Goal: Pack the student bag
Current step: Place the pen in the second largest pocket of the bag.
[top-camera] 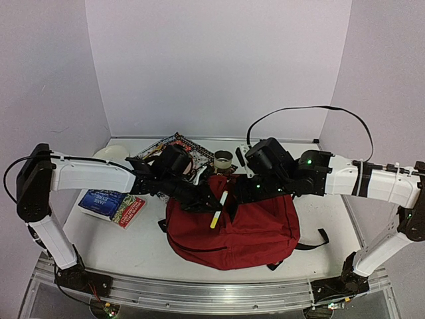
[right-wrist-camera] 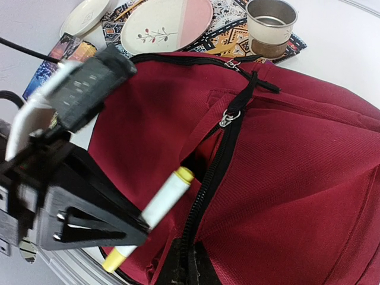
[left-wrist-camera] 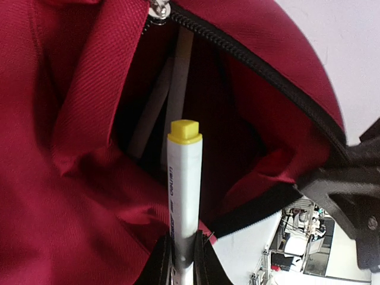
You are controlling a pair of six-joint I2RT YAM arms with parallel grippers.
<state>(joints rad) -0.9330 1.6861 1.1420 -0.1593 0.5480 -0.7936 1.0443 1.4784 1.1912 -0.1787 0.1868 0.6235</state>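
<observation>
The student bag (top-camera: 232,229), a dark-red backpack with black zippers, lies at the table's middle with a front pocket unzipped. My left gripper (top-camera: 204,201) is shut on a white marker with yellow caps (top-camera: 218,210). In the left wrist view the marker (left-wrist-camera: 184,178) points its yellow tip into the pocket mouth, and two white pens (left-wrist-camera: 178,77) lie inside. My right gripper (right-wrist-camera: 190,268) is shut on the pocket's black zipper edge (right-wrist-camera: 209,190) and holds it apart. In that view the marker (right-wrist-camera: 165,197) and the left gripper (right-wrist-camera: 77,214) hover beside the opening.
Behind the bag a patterned mat (right-wrist-camera: 228,35) carries a pink-and-cream plate (right-wrist-camera: 166,24) and a metal cup (right-wrist-camera: 271,24). A small white dish (right-wrist-camera: 86,16) and a book (top-camera: 111,205) lie to the left. Walls close off three sides of the table.
</observation>
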